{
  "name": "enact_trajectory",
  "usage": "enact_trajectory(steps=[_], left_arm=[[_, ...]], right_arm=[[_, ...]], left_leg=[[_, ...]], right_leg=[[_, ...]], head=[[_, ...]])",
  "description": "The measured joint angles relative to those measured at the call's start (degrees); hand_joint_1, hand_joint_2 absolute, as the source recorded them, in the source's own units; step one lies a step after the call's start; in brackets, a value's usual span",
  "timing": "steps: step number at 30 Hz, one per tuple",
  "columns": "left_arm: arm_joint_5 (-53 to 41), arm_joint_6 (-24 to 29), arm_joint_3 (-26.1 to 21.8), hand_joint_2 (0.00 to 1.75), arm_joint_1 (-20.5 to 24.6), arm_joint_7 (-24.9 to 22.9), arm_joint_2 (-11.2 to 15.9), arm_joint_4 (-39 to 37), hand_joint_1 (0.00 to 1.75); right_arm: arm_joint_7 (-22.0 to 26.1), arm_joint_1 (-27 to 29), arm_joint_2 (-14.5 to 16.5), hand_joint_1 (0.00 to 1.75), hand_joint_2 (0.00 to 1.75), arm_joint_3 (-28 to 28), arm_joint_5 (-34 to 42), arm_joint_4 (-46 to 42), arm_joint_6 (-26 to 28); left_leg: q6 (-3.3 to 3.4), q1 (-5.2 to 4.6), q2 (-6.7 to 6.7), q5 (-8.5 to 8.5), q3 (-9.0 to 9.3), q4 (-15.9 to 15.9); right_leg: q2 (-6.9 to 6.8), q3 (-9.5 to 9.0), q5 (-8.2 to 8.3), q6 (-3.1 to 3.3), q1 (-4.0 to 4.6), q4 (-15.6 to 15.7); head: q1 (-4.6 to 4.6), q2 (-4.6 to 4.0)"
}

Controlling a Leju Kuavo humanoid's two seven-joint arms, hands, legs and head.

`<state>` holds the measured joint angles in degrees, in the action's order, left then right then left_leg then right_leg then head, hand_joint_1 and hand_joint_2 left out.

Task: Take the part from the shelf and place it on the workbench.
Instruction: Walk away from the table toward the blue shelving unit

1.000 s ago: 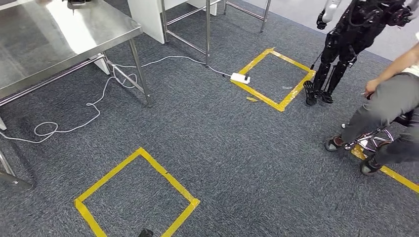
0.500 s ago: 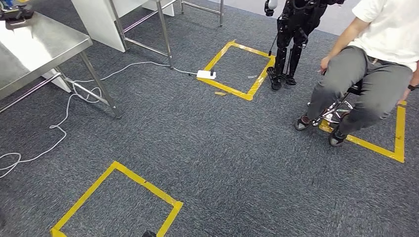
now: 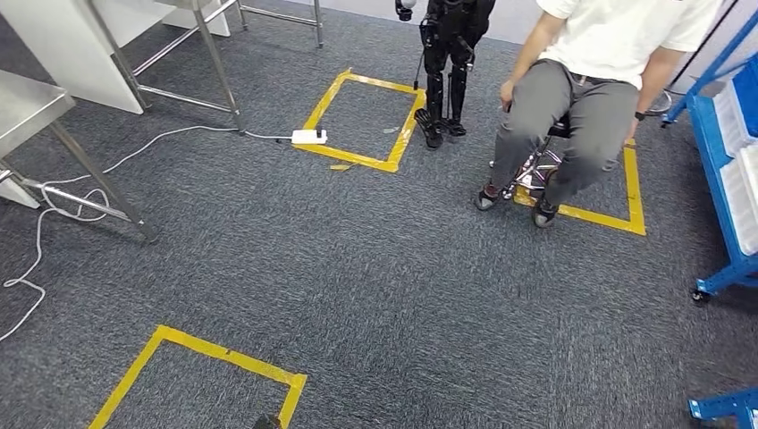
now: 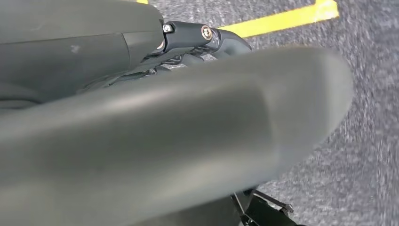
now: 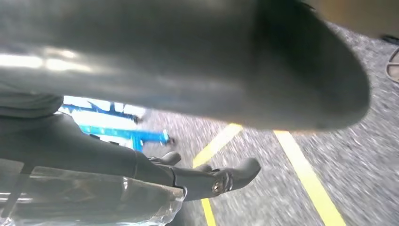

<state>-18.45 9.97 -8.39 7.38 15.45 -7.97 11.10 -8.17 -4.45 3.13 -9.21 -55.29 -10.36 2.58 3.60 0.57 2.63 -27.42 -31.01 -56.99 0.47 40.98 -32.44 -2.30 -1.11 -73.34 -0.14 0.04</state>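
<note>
Left hand (image 4: 179, 141): thumb and dark fingers (image 4: 207, 37) lay extended and apart over the carpet floor (image 3: 375, 286), nothing between them.

Right hand (image 5: 188, 70): dark fingers (image 5: 226, 176) stretched out, with clear plastic film wrapped on the hand itself. The hand gripped nothing.

The part could not be identified, so its position, heading and long axis went unrecorded.

Yellow tape (image 4: 282, 19) ran just past the left fingertips.

Beyond the right hand stood the blue shelf (image 3: 728, 161).

Farther ahead, a person (image 3: 581, 89) sat.

A black robot (image 3: 447, 54) stood beside them.

The steel counter (image 3: 22, 103) lay well off beyond the left hand.
</note>
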Motion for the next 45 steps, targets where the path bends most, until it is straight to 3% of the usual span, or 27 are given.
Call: enact_trajectory(steps=[1,3,5,7,8,10,12,14,16,18,20,21,23,25,27,29,30,31,32,34,36,38,40,42,43,44,45], left_arm=[[0.0,0.0,0.0,0.0,0.0,0.0,0.0,0.0,0.0],[0.0,0.0,0.0,0.0,0.1,0.0,0.0,0.0,0.0],[0.0,0.0,0.0,0.0,0.1,-0.1,0.0,0.0,0.0],[0.0,0.0,0.0,0.0,0.2,-0.1,-0.1,0.0,0.0],[0.0,0.0,0.0,0.0,0.4,-0.1,-0.1,0.0,0.0],[0.0,-0.1,0.0,0.0,0.5,0.1,-0.2,0.0,0.0],[0.0,-0.1,0.0,0.0,0.3,0.2,-0.2,0.0,0.0],[0.0,-0.1,-0.1,0.0,0.1,0.2,-0.2,0.0,0.0],[0.0,0.0,-0.2,0.0,-0.1,0.2,-0.2,0.0,0.0],[0.0,0.1,-0.4,0.0,-0.1,0.2,-0.2,0.0,0.0],[-0.1,0.1,-0.5,0.0,0.0,0.2,-0.2,0.0,0.0],[-0.1,0.0,-0.5,0.0,0.0,0.2,-0.2,0.0,0.0],[-0.3,-0.1,-0.5,0.0,0.1,0.1,-0.2,0.0,0.0],[-0.4,-0.2,-0.6,0.0,0.2,0.0,-0.2,0.0,0.0],[-0.5,-0.2,-0.6,0.0,0.2,0.0,-0.3,0.0,0.0],[-0.6,-0.2,-0.7,0.0,0.2,0.0,-0.2,0.0,0.0],[-0.6,-0.2,-0.7,0.0,0.2,0.0,-0.2,0.0,0.0],[-0.7,-0.3,-0.7,0.0,0.2,0.0,-0.3,0.0,0.0],[-0.7,-0.3,-0.8,0.0,0.2,0.0,-0.3,0.0,0.0],[-0.8,-0.3,-0.8,0.0,0.3,0.0,-0.3,0.0,0.0],[-0.8,-0.3,-0.8,0.0,0.3,0.0,-0.2,0.0,0.0],[-0.8,-0.3,-0.8,0.0,0.5,0.0,-0.2,0.1,0.0],[-0.9,-0.3,-0.8,0.0,0.7,0.1,-0.3,0.1,0.0],[-0.9,-0.2,-0.9,0.0,0.7,0.0,-0.3,0.1,0.0],[-0.9,-0.2,-0.9,0.0,0.6,0.0,-0.3,0.1,0.0],[-1.0,-0.2,-0.9,0.0,0.5,0.0,-0.3,0.1,0.0],[-1.0,-0.2,-0.9,0.0,0.5,0.0,-0.3,0.1,0.0]], right_arm=[[0.0,0.1,0.0,0.0,0.0,0.0,0.0,0.0,0.0],[0.0,0.0,-0.1,0.0,0.0,0.0,0.0,0.0,0.0],[0.0,-0.2,-0.1,0.0,0.0,-0.1,0.0,0.0,0.0],[-0.2,-0.2,-0.1,0.0,0.0,-0.1,-0.1,0.0,0.1],[-0.4,-0.1,-0.2,0.0,0.0,-0.1,-0.2,0.0,0.1],[-0.7,0.0,-0.3,0.0,0.0,-0.3,-0.3,0.0,0.1],[-0.7,0.0,-0.3,0.0,0.0,-0.5,-0.3,0.0,0.0],[-0.7,0.0,-0.3,0.0,0.0,-0.5,-0.6,0.0,0.0],[-0.7,0.0,-0.3,0.0,0.0,-0.5,-0.9,0.0,-0.3],[-0.7,0.1,-0.3,0.0,0.0,-0.5,-1.0,0.0,-0.6],[-0.7,-0.1,-0.3,0.0,0.0,-0.5,-1.0,0.0,-0.7],[-0.7,-0.1,-0.3,0.0,0.0,-0.6,-0.9,0.0,-0.8],[-0.7,0.1,-0.3,0.0,0.0,-0.7,-0.9,0.1,-0.8],[-0.7,0.2,-0.3,0.0,0.0,-0.8,-0.9,0.1,-0.7],[-0.6,0.1,-0.2,0.0,0.0,-0.9,-0.9,0.1,-0.7],[-0.4,0.1,-0.2,0.0,0.0,-0.9,-0.9,0.1,-0.7],[-0.4,0.1,-0.2,0.0,0.0,-0.9,-0.9,0.1,-0.7],[-0.4,0.2,-0.2,0.0,0.0,-0.9,-1.0,0.1,-0.8],[-0.4,0.2,-0.2,0.0,0.0,-1.0,-1.1,0.1,-0.8],[-0.4,0.1,-0.2,0.0,0.0,-1.0,-1.4,0.1,-0.8],[-0.4,-0.1,-0.2,0.0,0.0,-1.0,-1.7,0.1,-0.8],[-0.3,-0.1,-0.1,0.0,0.0,-1.0,-1.7,0.1,-0.9],[-0.3,-0.1,-0.1,0.0,0.0,-1.0,-1.8,0.1,-1.0],[-0.4,-0.3,-0.2,0.0,0.0,-1.0,-2.0,0.1,-1.0],[-0.5,-0.4,-0.2,0.0,0.0,-1.0,-2.1,0.1,-1.1],[-0.5,-0.4,-0.2,0.0,0.0,-1.0,-2.2,0.1,-1.2],[-0.5,-0.5,-0.2,0.0,0.0,-1.0,-2.2,0.1,-1.3]], left_leg=[[-0.12,0.01,0.77,-0.08,0.08,0.0],[-0.6,-0.15,2.13,-0.38,0.41,-0.1],[-1.33,-0.42,3.37,-0.76,0.81,-0.1],[-1.96,-0.44,4.58,-1.02,1.21,-0.1],[-2.32,-0.25,4.31,-1.31,1.3,-0.4],[-2.87,0.16,1.48,-3.54,0.23,-3.2],[-2.98,0.35,-1.82,-7.69,-3.19,-10.7],[-2.86,0.38,-2.69,-9.83,-6.41,-17.1],[-2.61,0.43,-2.93,-7.31,-5.9,-15.3],[-2.38,0.63,-4.81,-3.1,-2.53,-7.7],[-2.3,0.72,-6.84,-1.32,-0.36,-2.6],[-2.18,0.57,-7.16,-1.34,-0.12,-1.9],[-1.55,0.33,-5.83,-0.99,-0.08,-1.5],[-0.66,0.34,-4.42,-0.53,-0.04,-1.0],[-0.18,0.22,-2.8,-0.41,-0.12,-0.8],[-0.12,0.07,-0.97,-0.44,-0.26,-0.9],[-0.16,0.04,-0.12,-0.47,-0.29,-0.9],[-0.24,0.04,0.68,-0.53,-0.28,-0.9],[-0.38,0.05,1.44,-0.61,-0.2,-0.9],[-0.94,-0.19,2.76,-0.96,0.09,-1.0],[-1.64,-0.5,3.9,-1.38,0.45,-1.1],[-2.37,-0.25,4.9,-1.69,0.84,-1.1],[-3.1,0.29,2.98,-3.27,0.48,-2.8],[-3.38,0.53,-0.88,-7.0,-2.23,-9.1],[-3.34,0.54,-2.06,-8.9,-4.29,-13.3],[-3.28,0.54,-2.55,-9.92,-6.06,-16.6],[-3.16,0.54,-2.74,-9.73,-7.05,-18.0]], right_leg=[[-0.51,-1.81,1.25,-0.55,-0.18,3.1],[-3.26,-6.83,4.11,-1.2,-0.26,11.8],[-5.07,-9.21,5.53,-0.77,0.19,16.1],[-4.01,-8.87,5.8,0.02,0.51,16.2],[-3.3,-8.84,5.92,0.37,0.17,16.2],[-1.99,-9.07,6.21,1.23,-0.44,16.4],[-0.66,-8.97,6.39,1.94,-0.34,16.4],[0.98,-8.88,6.46,2.21,0.03,16.4],[2.69,-8.99,6.5,2.23,0.16,16.3],[4.29,-9.08,6.49,2.14,0.29,16.1],[5.64,-8.66,6.53,1.76,0.52,15.8],[6.24,-8.34,6.64,1.4,0.56,15.8],[6.64,-7.5,6.82,0.65,0.42,15.7],[4.02,-5.92,5.6,0.54,0.46,13.1],[0.95,-2.49,2.36,0.92,0.4,6.2],[0.27,0.91,-0.16,0.73,0.17,-0.7],[0.14,1.16,-0.2,0.32,0.05,-1.5],[-0.13,0.13,0.62,-0.22,-0.08,0.1],[-0.83,-2.06,2.0,-0.74,-0.24,4.0],[-3.58,-6.6,4.49,-1.06,-0.23,12.1],[-4.88,-8.32,5.45,-0.45,0.04,15.3],[-3.44,-8.16,5.69,0.39,0.13,15.3],[-2.01,-8.28,5.9,1.3,-0.13,15.5],[-0.68,-8.45,6.14,2.12,-0.21,15.6],[0.1,-8.38,6.21,2.43,-0.06,15.5],[0.97,-8.33,6.24,2.53,0.09,15.5],[1.89,-8.34,6.27,2.58,0.23,15.5]], head=[[0.01,-0.01],[0.1,-0.01],[0.04,0.0],[-0.04,0.0],[-0.06,0.0],[-0.23,0.0],[-0.39,0.0],[-0.4,0.0],[-0.4,0.0],[-0.39,0.0],[-0.34,0.0],[-0.33,-0.01],[-0.33,0.0],[-0.21,0.0],[-0.08,-0.01],[-0.03,0.0],[-0.01,0.01],[0.01,0.0],[0.02,-0.01],[0.1,-0.01],[-0.03,0.0],[-0.23,0.01],[-0.39,0.01],[-0.62,0.0],[-0.68,0.0],[-0.68,0.0],[-0.68,-0.01]])
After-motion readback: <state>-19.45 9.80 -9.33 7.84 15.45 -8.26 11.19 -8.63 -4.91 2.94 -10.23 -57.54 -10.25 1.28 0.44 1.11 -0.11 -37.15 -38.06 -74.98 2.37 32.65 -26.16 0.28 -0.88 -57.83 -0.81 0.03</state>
